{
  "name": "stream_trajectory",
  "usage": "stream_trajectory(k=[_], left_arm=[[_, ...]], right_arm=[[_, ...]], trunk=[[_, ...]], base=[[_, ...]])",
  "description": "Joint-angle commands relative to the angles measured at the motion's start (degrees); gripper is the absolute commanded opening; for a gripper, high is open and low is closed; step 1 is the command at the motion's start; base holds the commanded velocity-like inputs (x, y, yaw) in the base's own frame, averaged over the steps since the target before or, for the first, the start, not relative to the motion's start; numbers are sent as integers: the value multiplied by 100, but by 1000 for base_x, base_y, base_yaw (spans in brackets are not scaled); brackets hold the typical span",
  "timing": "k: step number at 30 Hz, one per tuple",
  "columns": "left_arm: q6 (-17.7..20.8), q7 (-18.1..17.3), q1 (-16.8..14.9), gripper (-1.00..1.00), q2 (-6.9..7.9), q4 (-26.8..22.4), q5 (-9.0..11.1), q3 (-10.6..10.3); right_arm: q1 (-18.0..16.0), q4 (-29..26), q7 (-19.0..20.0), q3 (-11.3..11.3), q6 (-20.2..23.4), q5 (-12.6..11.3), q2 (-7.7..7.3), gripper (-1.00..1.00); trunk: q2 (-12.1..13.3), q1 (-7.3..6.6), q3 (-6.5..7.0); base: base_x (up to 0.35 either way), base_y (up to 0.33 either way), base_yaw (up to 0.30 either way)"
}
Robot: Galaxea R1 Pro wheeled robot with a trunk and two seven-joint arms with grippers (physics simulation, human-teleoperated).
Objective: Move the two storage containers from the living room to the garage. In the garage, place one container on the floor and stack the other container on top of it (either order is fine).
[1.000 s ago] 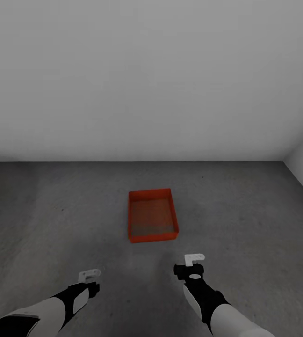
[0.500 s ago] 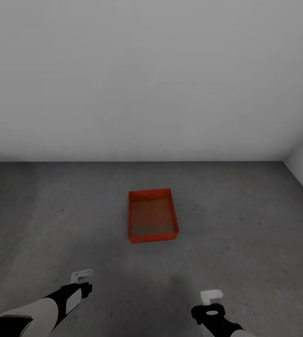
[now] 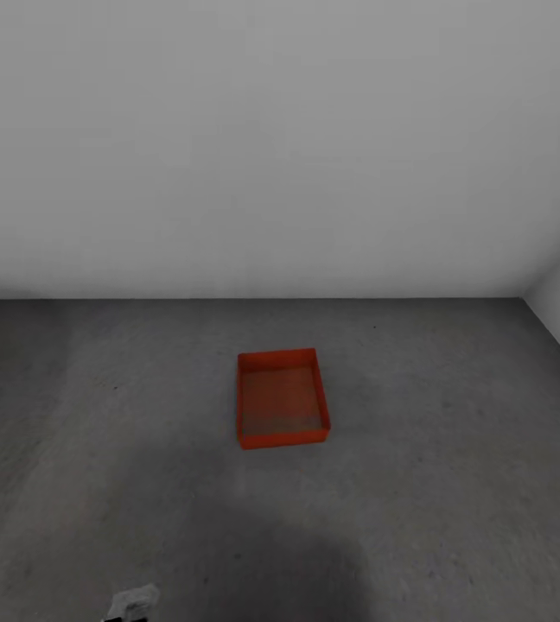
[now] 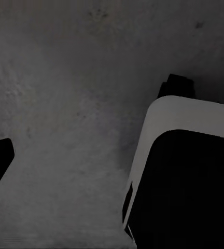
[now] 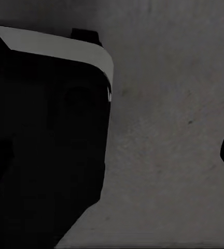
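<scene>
One red-orange storage container on garage floor, far centre, as stack base. My left gripper near; grip state of both unclear.

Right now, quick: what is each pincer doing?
Left pincer: open, holding nothing.
Right pincer: open, holding nothing.

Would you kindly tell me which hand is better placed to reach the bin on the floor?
Left, marginally: the left hand sits at the head view's bottom edge, well short of the bin on the floor. Either arm would likely need a long reach.
</scene>
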Motion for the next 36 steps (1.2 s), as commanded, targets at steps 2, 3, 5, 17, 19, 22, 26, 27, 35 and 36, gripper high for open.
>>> stream_trajectory(k=[2, 3, 5, 17, 19, 22, 26, 27, 35, 36], left_arm=[[8, 10, 247, 100, -16, -2, 31, -50], [4, 10, 320, 100, -18, -3, 30, -50], [-5, 4, 561, 100, -24, -2, 29, -50], [-263, -61, 857, 100, -20, -11, 18, -53], [-275, -62, 860, 100, -19, -24, -3, -58], [-282, -62, 861, 100, -21, -28, -4, -57], [-277, -62, 863, 100, -22, -22, 4, -52], [-278, -62, 862, 100, -21, -23, 0, -55], [-282, -62, 859, 100, -17, -24, -7, -59], [-282, -62, 859, 100, -17, -23, -4, -59]], right_arm=[[76, 21, -18, 33, -86, -24, -25, 100], [93, 22, -16, 32, -98, -31, -41, 100], [133, 24, -4, 20, -126, -50, -122, 100], [430, 26, 284, -2, -188, -65, -199, 100], [513, 26, 399, -2, -199, -64, -197, 100], [589, 26, 682, -2, -193, -65, -187, 100], [632, 26, 966, -2, -183, -65, -170, 100], [654, 26, 1027, -2, -192, -65, -164, 100], [709, 26, 1148, -2, -212, -65, -194, 100], [711, 26, 1152, -2, -210, -65, -193, 100]], trunk=[[-3, 1, 11], [-3, 1, 19], [-3, 1, 35], [-3, 1, 140], [-3, 1, 157], [-3, 1, 184], [-3, 1, 221], [-3, 1, 230], [-3, 1, 303], [-3, 1, 312]], base=[[0, 0, 0], [0, 0, 0], [0, 0, 0], [0, 0, 0], [0, 0, 0], [0, 0, 0], [0, 0, 0], [0, 0, 0], [0, 0, 0], [0, 0, 0]])
